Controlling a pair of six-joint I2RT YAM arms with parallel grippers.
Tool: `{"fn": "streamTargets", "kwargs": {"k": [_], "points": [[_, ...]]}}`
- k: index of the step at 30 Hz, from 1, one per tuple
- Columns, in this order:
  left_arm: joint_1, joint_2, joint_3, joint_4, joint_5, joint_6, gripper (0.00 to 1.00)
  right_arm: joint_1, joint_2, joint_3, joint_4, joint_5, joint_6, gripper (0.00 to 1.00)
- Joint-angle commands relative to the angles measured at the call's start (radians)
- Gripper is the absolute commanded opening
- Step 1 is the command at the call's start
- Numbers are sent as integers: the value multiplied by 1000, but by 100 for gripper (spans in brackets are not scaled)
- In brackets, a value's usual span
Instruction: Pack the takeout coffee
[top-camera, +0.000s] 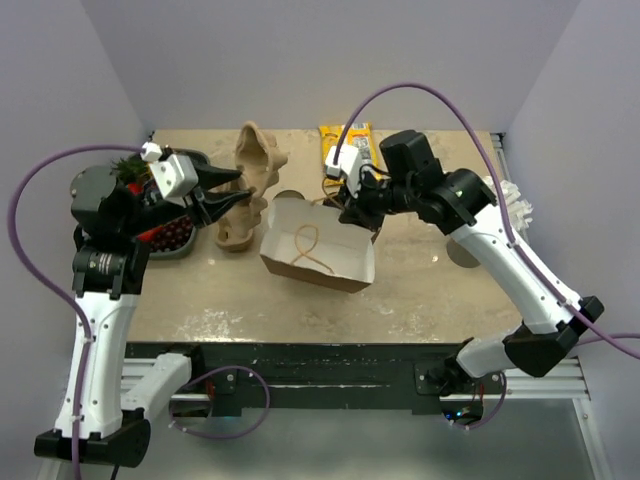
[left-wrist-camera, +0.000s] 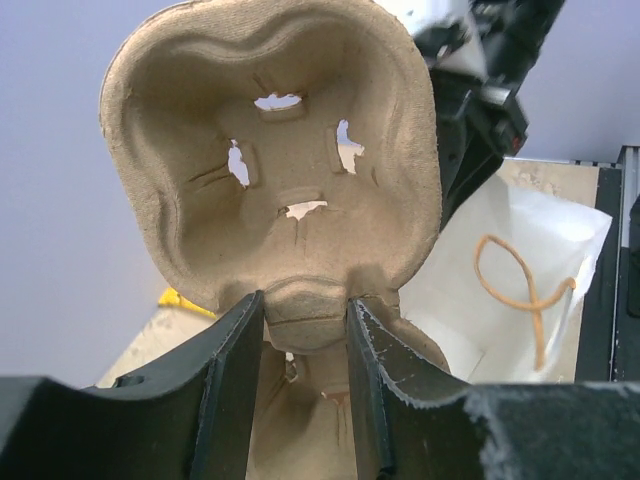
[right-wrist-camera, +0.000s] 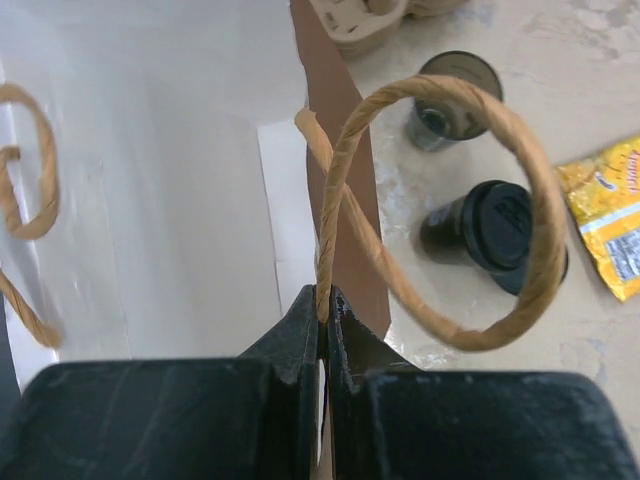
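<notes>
Cup carrier (left-wrist-camera: 180, 200) clamped in left jaws, paper bag (top-camera: 330, 262) handle (right-wrist-camera: 440, 88) pinched in right jaws

pale lilac-grey walls (top-camera: 300, 60) close in on three sides — plain, evenly lit. a beige, scuffed table (top-camera: 200, 300) fills the middle, with a dark metal rail (top-camera: 330, 365) along its near edge.

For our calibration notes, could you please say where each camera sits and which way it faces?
Top external: above and behind, looking down at the table; left arm and right arm show.
Left wrist: on the left arm, looking past the left hand at its gripped cup carrier.
Right wrist: on the right arm, facing past the shut right hand at the bag handle.
Shared: the paper bag, in all three.
</notes>
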Motion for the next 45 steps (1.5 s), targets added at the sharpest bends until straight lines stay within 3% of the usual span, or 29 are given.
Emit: {"fn": "streamTargets", "kwargs": {"k": [1, 6, 13, 17, 20, 24, 27, 38, 41, 45], "points": [[-6, -60, -32, 110, 74, 27, 0, 50, -8, -45, -8, 18, 0, 0], [-6, -113, -89, 256, 91, -82, 0, 50, 18, -50, 9, 57, 12, 0], [-18, -152, -247, 733, 21, -410, 0, 50, 55, -22, 18, 23, 69, 0], [-78, -137, -288, 809, -25, -438, 0, 50, 53, -21, 17, 29, 101, 0], [-177, -118, -296, 794, -53, -386, 0, 51, 53, -16, 10, 29, 104, 0], [-380, -80, -270, 664, -112, -187, 0, 50, 56, -4, -2, 25, 103, 0], [-452, -52, -245, 596, -119, -92, 0, 50, 48, -4, -11, 9, 103, 0], [-550, -60, -296, 438, -136, 185, 0, 39, 18, -61, -10, -58, 118, 0], [-596, -37, -288, 393, -136, 325, 0, 38, 16, -65, -13, -69, 113, 0], [-639, 12, -247, 216, -133, 482, 0, 38, 13, -59, -13, -63, 109, 0]]}}
